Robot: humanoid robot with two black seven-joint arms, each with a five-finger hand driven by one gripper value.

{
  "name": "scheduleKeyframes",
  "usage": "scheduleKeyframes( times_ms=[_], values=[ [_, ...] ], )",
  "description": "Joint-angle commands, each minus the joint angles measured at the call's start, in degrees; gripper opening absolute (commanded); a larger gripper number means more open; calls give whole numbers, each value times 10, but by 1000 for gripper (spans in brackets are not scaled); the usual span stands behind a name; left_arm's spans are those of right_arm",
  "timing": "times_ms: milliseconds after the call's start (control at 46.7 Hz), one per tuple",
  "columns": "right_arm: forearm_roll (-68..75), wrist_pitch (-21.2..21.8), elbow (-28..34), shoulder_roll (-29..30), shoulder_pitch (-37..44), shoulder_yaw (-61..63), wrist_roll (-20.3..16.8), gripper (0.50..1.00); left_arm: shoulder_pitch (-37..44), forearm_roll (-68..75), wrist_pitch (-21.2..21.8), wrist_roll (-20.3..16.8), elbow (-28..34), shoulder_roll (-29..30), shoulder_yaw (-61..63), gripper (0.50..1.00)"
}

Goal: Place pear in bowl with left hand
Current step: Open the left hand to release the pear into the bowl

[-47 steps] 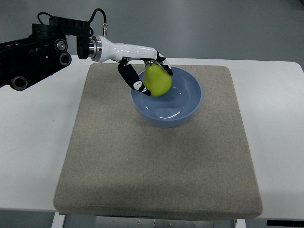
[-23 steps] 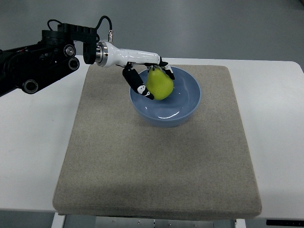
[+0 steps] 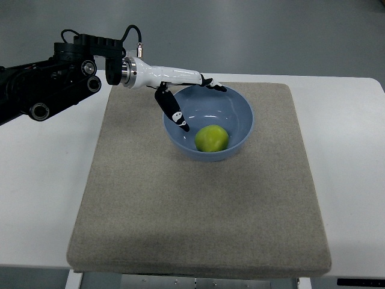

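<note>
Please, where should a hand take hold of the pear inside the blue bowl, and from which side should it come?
Probably from above: the bowl wall surrounds the pear, blocking low side approaches. Grip its rounded body across the widest part. The left hand is open at the far-left rim.

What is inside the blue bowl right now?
The pear lies alone inside the bowl, low on its near side. The left hand is open at the rim. The bowl floor beneath the pear is covered.

In the way: the left hand (image 3: 180, 90) hangs over the bowl's (image 3: 240, 129) back-left rim, fingers spread.
Inside bowl: the pear (image 3: 211, 138) fills the near part.
Free room: the mat (image 3: 198, 211) near and right of the bowl is bare.
</note>
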Motion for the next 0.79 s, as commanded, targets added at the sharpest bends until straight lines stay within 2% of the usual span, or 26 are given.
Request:
scheduleKeyframes(
  times_ms=[0, 321, 643, 771],
  values=[
    [0, 0, 0, 0, 0, 0, 0, 926, -3, -27, 2, 0, 11, 2, -2, 996],
    [0, 0, 0, 0, 0, 0, 0, 926, -1, -268, -4, 0, 43, 32, 3, 996],
    [0, 0, 0, 0, 0, 0, 0, 926, -1, -416, -7, 0, 58, 64, 0, 996],
    [0, 0, 0, 0, 0, 0, 0, 926, 0, -487, -20, 1, 77, 70, 1, 996]
  ],
)
